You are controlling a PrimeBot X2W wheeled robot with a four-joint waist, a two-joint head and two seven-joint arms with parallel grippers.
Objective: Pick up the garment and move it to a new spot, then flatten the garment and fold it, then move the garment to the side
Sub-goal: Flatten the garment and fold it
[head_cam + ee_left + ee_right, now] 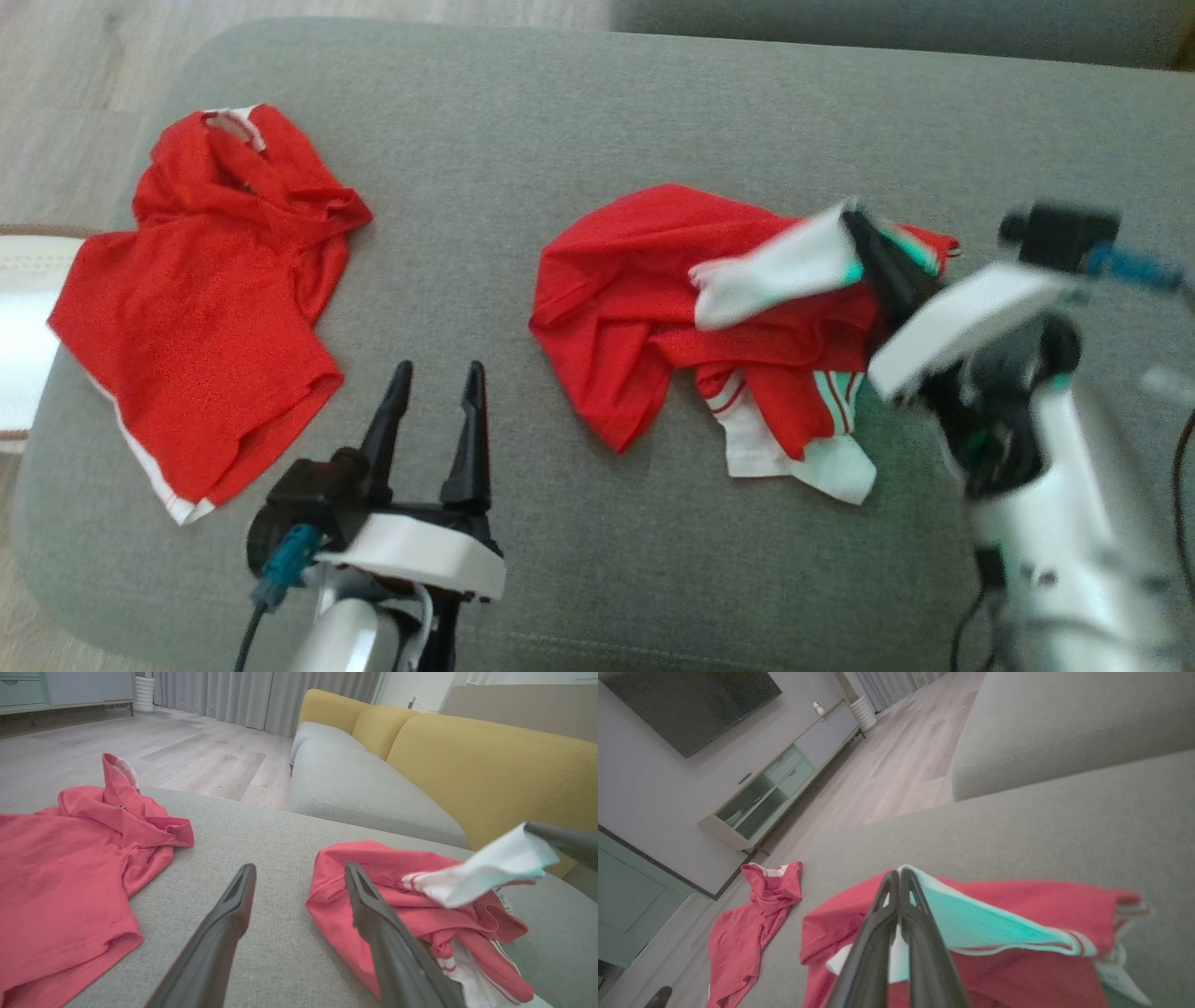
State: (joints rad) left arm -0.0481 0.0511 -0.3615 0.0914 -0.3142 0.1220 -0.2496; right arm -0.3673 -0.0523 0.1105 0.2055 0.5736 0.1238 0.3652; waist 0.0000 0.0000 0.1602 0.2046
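Head view: crumpled red garment (644, 308) with white and teal trim, heaped right of centre on the grey fabric sofa cushion (560, 121), nearer its right edge than its left. Right end effector (851, 218) clenched on a white flap (784, 266) of that garment, flap lifted off the heap, rest of the cloth down on the cushion; gripper and pale forearm blurred. Left end effector (439, 367) near the cushion's front edge, released, fingers spread and holding nothing, between the two garments and touching neither. Second red garment (205, 308), spread flat, with a white hem, by the left edge toward the far-left corner.

Left wrist view: left end effector (300, 867) low over bare cushion (261, 826), jaws wide apart. Crumpled red garment (434, 914) just beside the right-hand finger, partly behind it. White flap (490, 868) raised above the heap, pinched at its tip by the right end effector (532, 829) at the picture's right edge. Second red garment (70, 868) spread at the left. Yellow sofa backrest (490, 765) and pale wooden floor (187, 751) beyond.

Right wrist view: right end effector (896, 873) with fingers pressed together, edge of the white flap (980, 924), teal-tinted here, caught between them. Crumpled red garment (1041, 900) draped below and behind the flap on the cushion (1064, 826). Second red garment (752, 924) well apart, near the cushion's far edge.
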